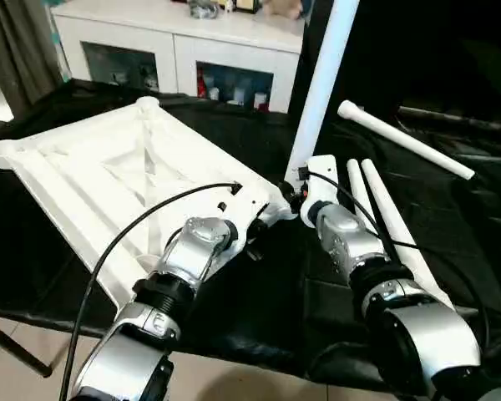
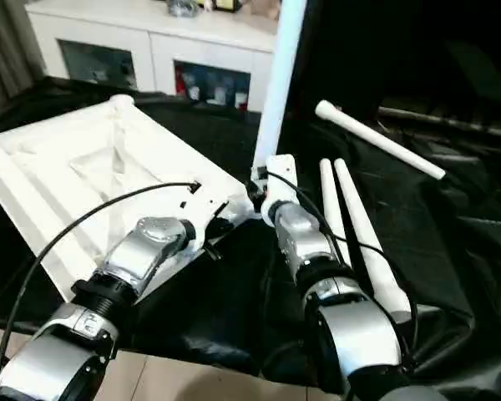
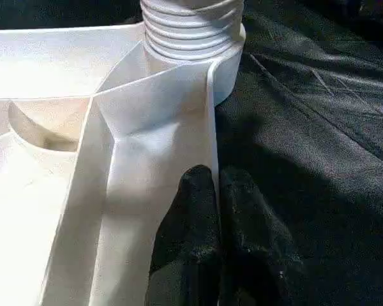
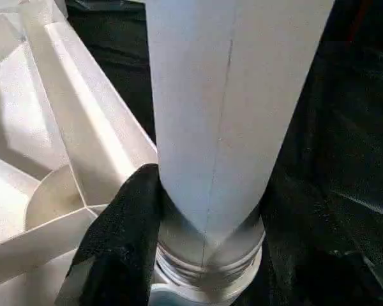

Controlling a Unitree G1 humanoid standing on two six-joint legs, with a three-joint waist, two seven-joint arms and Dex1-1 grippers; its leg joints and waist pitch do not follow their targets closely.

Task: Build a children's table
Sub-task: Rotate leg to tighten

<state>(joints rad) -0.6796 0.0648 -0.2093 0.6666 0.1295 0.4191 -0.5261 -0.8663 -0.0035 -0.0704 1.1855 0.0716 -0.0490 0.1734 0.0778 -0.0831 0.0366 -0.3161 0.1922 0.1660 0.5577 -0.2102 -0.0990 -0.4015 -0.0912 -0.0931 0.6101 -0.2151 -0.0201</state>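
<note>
The white tabletop (image 1: 92, 167) lies upside down on the black cloth, ribs and corner sockets facing up. One white leg (image 1: 321, 83) stands upright in the socket at its near right corner, the threaded end (image 3: 191, 29) showing above the socket. My right gripper (image 1: 296, 194) is shut on this leg low down, with a black finger (image 4: 124, 223) on each side of it. My left gripper (image 3: 216, 185) is shut on the tabletop's rim just beside that corner. Three more legs lie loose on the right: one (image 1: 405, 138) farther back, two (image 1: 384, 213) side by side.
A white glass-fronted cabinet (image 1: 175, 42) stands behind the work surface. Black cloth (image 1: 259, 301) covers the surface up to its near edge, with floor below. A black cable (image 1: 142, 221) arcs over my left forearm.
</note>
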